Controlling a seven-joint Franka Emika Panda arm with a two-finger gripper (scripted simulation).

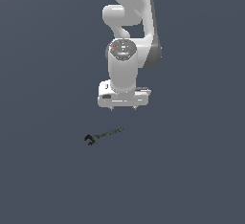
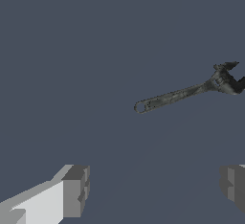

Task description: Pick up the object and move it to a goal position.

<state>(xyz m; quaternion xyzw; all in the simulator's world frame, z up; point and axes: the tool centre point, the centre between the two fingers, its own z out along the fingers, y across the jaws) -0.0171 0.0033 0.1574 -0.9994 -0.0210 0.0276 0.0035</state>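
The object, a small dark wrench, lies flat on the grey floor, its open-jaw head toward the exterior view's left. In the wrist view the wrench shows almost whole, head partly cut off by the frame's edge. My white gripper hangs above the floor, up and to the exterior view's right of the wrench, not touching it. Its two fingertips stand far apart with nothing between them, so the gripper is open.
The white arm rises behind the gripper toward the top of the exterior view. Plain dark grey floor surrounds the wrench on all sides.
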